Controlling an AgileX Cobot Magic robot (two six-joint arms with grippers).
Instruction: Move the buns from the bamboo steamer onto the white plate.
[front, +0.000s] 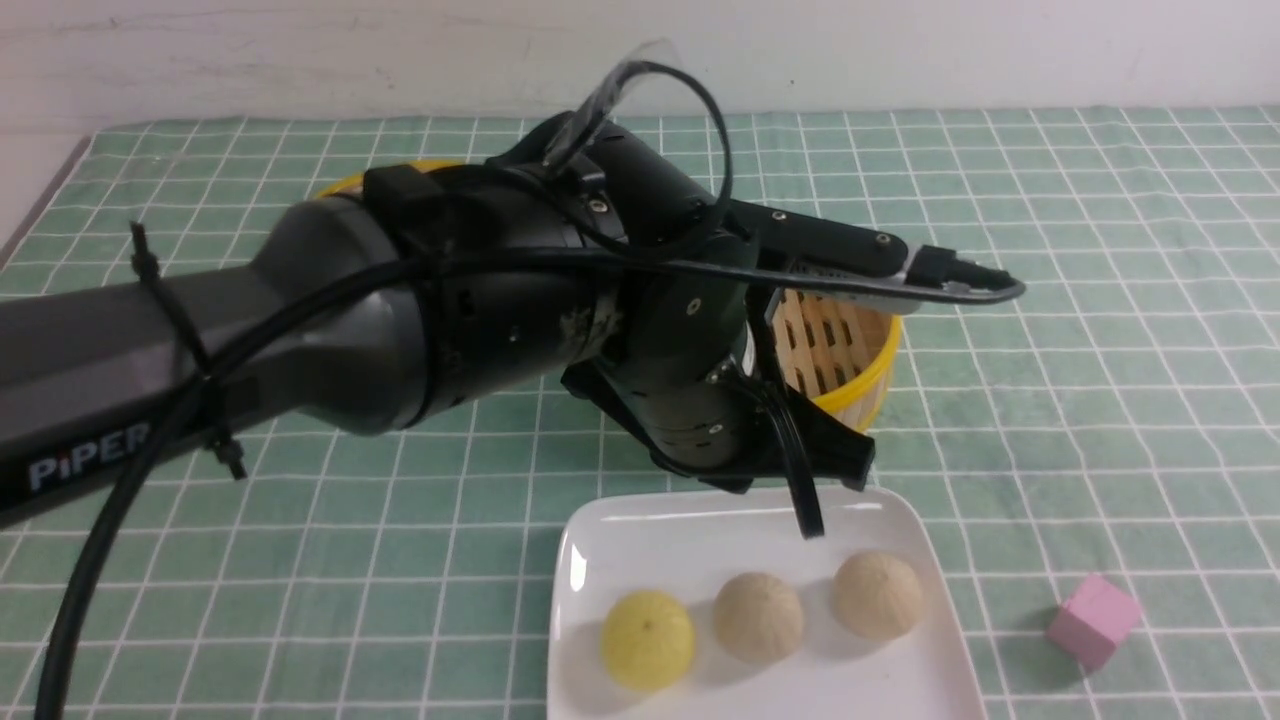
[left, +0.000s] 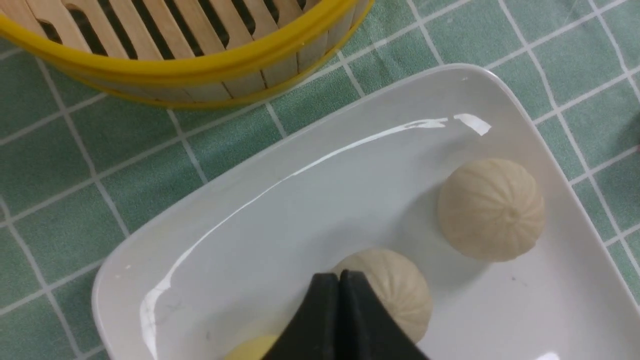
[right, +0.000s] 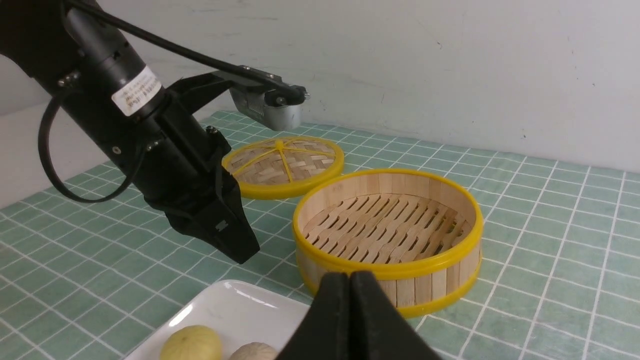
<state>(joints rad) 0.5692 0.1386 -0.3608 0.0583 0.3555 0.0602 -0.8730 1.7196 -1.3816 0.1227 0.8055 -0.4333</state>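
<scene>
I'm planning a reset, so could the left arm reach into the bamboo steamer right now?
Probably yes. The bamboo steamer stands open and empty, its lid lies off to one side, and the left gripper, fingers shut, hangs close beside it.

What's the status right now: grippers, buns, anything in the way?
Left gripper shut, empty, over white plate. Right gripper shut, empty. Both buns on plate beside yellow bun; bamboo steamer empty. Nothing blocking.
</scene>
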